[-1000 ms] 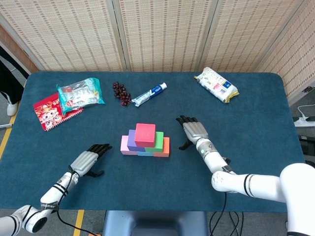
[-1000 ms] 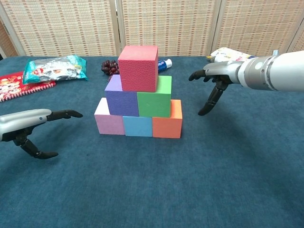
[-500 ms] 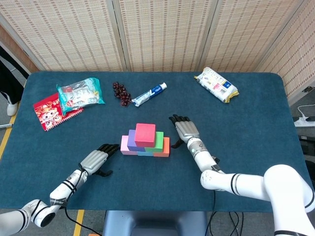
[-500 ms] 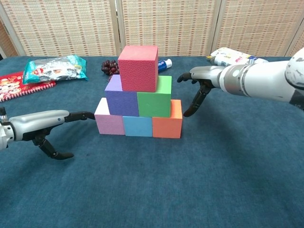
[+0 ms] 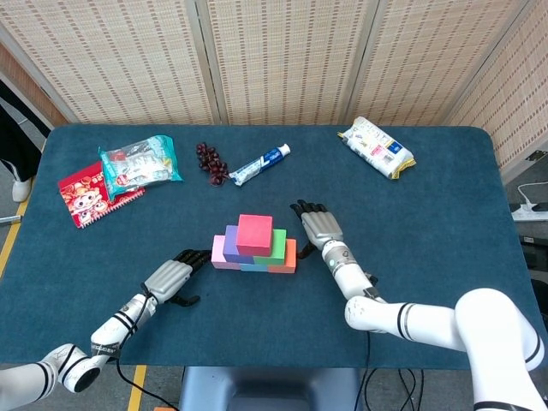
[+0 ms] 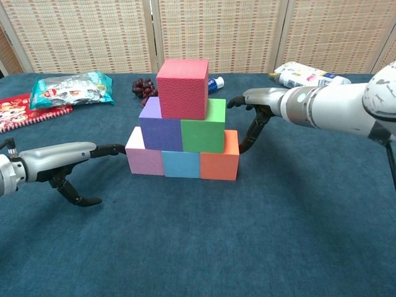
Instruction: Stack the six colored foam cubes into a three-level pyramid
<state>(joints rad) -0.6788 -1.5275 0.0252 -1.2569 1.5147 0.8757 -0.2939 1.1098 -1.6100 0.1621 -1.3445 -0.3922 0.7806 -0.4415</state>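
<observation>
A three-level pyramid stands mid-table: pink cube [image 6: 143,161], light blue cube [image 6: 180,164] and orange cube [image 6: 219,163] at the bottom, purple cube [image 6: 159,129] and green cube [image 6: 203,129] above them, red cube [image 6: 181,80] [image 5: 254,234] on top. My left hand [image 6: 65,158] [image 5: 173,276] lies flat to the left, its fingertips touching the pink cube's side. My right hand [image 6: 260,102] [image 5: 315,226] is at the right, fingers spread, its thumb at the orange cube's right face. Neither hand holds anything.
Along the far side lie a red booklet [image 5: 86,193], a teal snack bag [image 5: 139,161], dark grapes [image 5: 211,163], a toothpaste tube [image 5: 259,164] and a white-yellow packet [image 5: 375,146]. The blue cloth table [image 5: 445,223] has bare room at the right and front.
Both hands moved inward toward the pyramid, from well apart to touching its bottom corners. The stack shifted slightly to the right in the chest view.
</observation>
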